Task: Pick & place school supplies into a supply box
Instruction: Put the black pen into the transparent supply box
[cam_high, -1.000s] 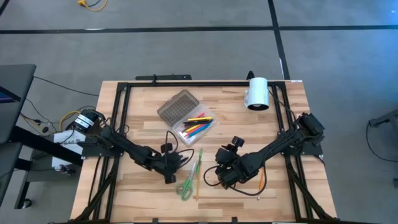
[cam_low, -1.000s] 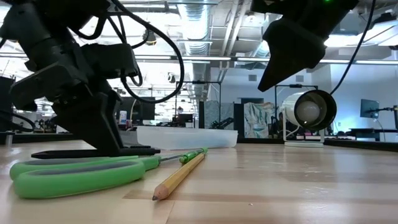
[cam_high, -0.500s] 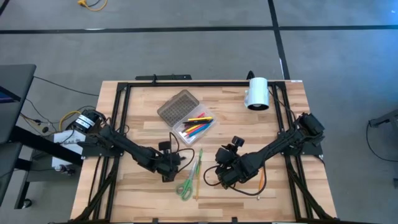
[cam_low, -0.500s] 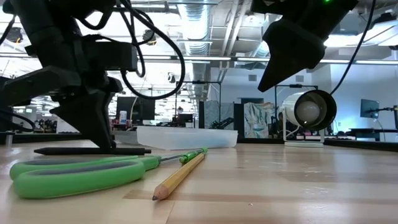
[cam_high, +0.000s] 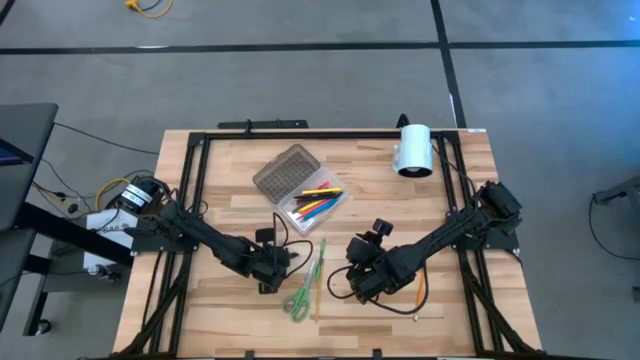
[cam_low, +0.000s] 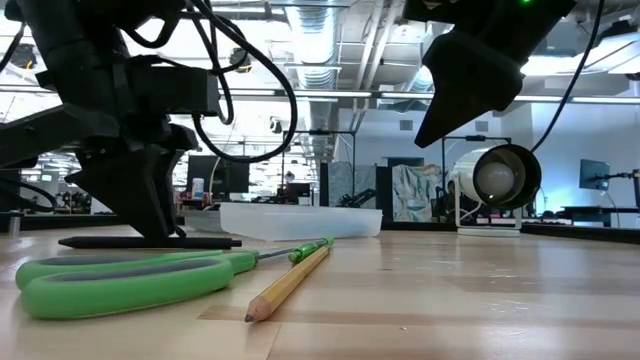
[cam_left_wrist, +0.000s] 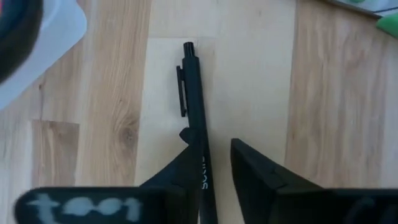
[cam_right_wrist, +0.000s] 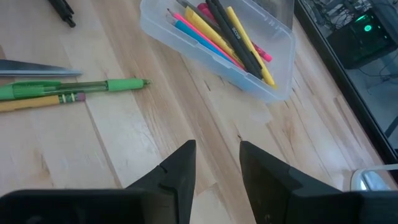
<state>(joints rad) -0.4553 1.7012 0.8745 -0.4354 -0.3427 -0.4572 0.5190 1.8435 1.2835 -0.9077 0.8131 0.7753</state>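
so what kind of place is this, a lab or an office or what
Most likely a robotics lab or workshop in an open industrial space. The wooden table sits in a black frame on a grey floor, exposed ceiling ducts run overhead, and monitors stand in the background.

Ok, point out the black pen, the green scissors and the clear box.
black pen (cam_left_wrist: 198, 106), left wrist view, on the middle of its barrel, beside the clip.
green scissors (cam_low: 120, 280), low view, on the green handle loops.
clear box (cam_right_wrist: 186, 46), right wrist view, on its near side wall.
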